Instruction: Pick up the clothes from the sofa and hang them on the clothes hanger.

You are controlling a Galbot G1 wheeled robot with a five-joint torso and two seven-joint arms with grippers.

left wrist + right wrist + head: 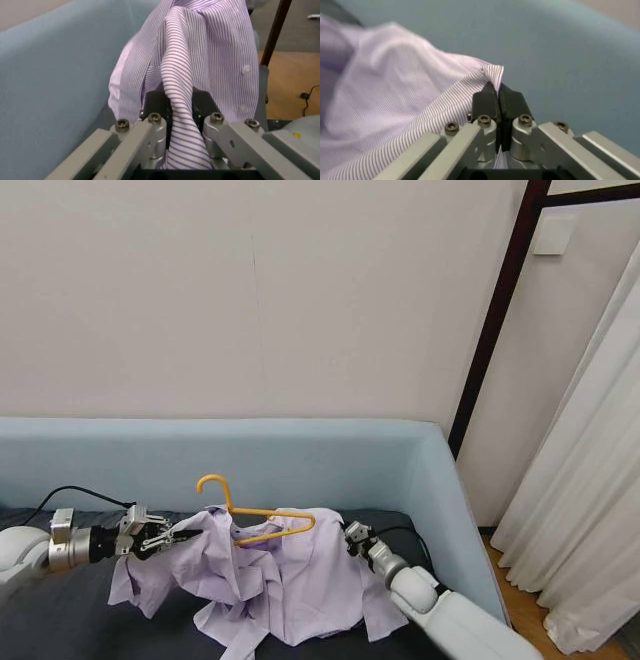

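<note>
A lilac striped shirt [290,580] is draped over a yellow hanger [245,518] above the sofa seat [60,620]. My left gripper [168,534] holds the shirt's left side, shut on a bunched fold of the striped cloth [192,60] that runs between its fingers [155,103]. At the shirt's right edge my right gripper [352,534] is shut on the hem, and its black pads [487,103] pinch the cloth's corner [492,71]. The hanger's hook [212,483] sticks up free of the cloth.
The light blue sofa back [300,450] rises behind the shirt, and its right armrest [455,520] is close beside my right arm. A dark door frame [495,310] and white curtain [590,510] stand further right. A black cable [70,493] trails from my left arm.
</note>
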